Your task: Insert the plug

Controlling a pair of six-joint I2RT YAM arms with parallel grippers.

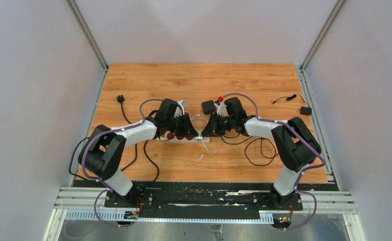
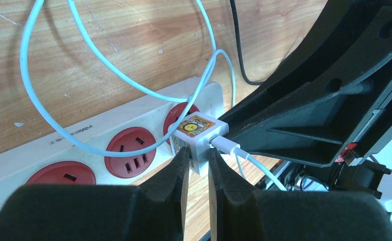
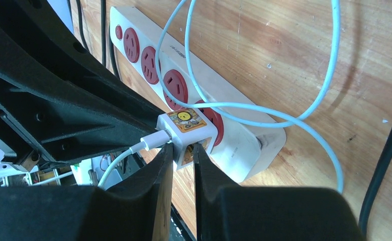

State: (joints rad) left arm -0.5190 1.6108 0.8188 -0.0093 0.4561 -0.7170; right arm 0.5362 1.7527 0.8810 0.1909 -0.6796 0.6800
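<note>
Left arm (image 1: 133, 133), right arm (image 1: 264, 126): white links, black joints; lilac cable (image 1: 244, 94) looping behind left pincer (image 2: 198, 165), right pincer (image 3: 183, 155)

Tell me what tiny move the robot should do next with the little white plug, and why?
Probably press the white charger cube straight down into the end red socket of the power strip. The left gripper and right gripper both seem to pinch its near edge, and it sits over that socket, but no view shows it fully seated.

Power strip (image 2: 73, 131) on wooden table (image 1: 199, 80)
</note>
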